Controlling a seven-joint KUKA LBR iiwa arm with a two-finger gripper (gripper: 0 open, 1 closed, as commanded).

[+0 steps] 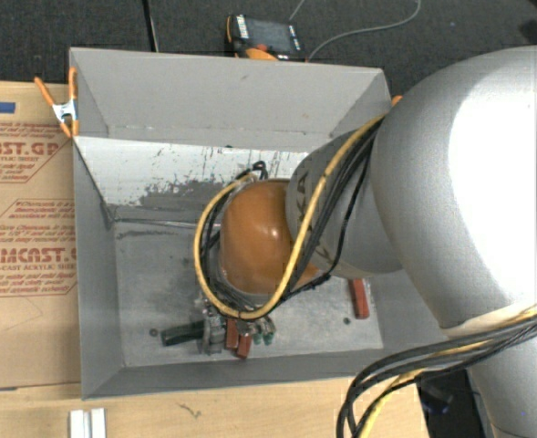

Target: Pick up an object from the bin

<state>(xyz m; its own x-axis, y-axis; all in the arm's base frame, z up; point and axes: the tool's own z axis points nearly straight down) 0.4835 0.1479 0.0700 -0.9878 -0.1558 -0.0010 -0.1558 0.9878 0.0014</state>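
Dark piece (179,338) is lying just left of the gripper (221,333), and since you cannot tell its grip, you are risking shoving the piece against the bin's (159,378) near wall.

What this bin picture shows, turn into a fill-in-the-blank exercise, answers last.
1. The arm reaches into the grey bin from the view's ____.
2. The rounded cover on its wrist is ____ in colour.
3. The dark thing on the bin floor lies just to the view's ____ of the gripper.
Missing words: right; orange; left.
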